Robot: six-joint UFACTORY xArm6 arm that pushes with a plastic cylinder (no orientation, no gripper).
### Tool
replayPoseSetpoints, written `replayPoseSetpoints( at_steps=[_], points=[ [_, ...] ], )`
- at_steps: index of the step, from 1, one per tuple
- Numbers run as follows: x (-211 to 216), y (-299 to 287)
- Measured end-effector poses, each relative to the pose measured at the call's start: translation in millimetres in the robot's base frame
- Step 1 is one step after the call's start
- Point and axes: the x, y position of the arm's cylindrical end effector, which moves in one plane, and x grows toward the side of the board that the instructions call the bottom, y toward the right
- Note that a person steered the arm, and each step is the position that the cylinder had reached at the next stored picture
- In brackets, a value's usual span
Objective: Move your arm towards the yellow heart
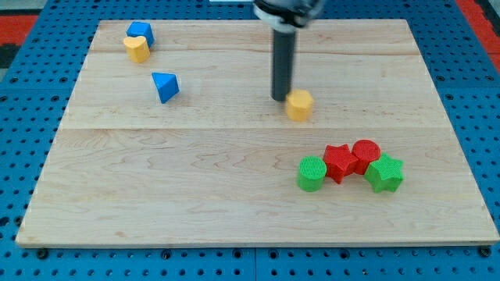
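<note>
The yellow heart (137, 48) lies near the board's top left corner, touching a blue block (141, 33) just above it. My tip (280, 97) rests on the board right of centre, far to the right of the heart. It stands just left of a yellow hexagonal block (299, 104), close to touching it. A blue triangular block (166, 86) lies between the tip and the heart, below and to the right of the heart.
A green cylinder (311, 173), a red star (339, 162), a red cylinder (366, 154) and a green star (385, 173) cluster at the lower right. The wooden board (234, 203) sits on a blue pegboard surface (16, 156).
</note>
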Motion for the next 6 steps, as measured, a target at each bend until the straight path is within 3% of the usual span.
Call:
replayPoseSetpoints(
  at_steps=[1,3,5,6],
  points=[
    [56.6,46.1],
    [26.5,11.7],
    [27.2,-184.5],
    [-12.6,-258.6]
  ],
)
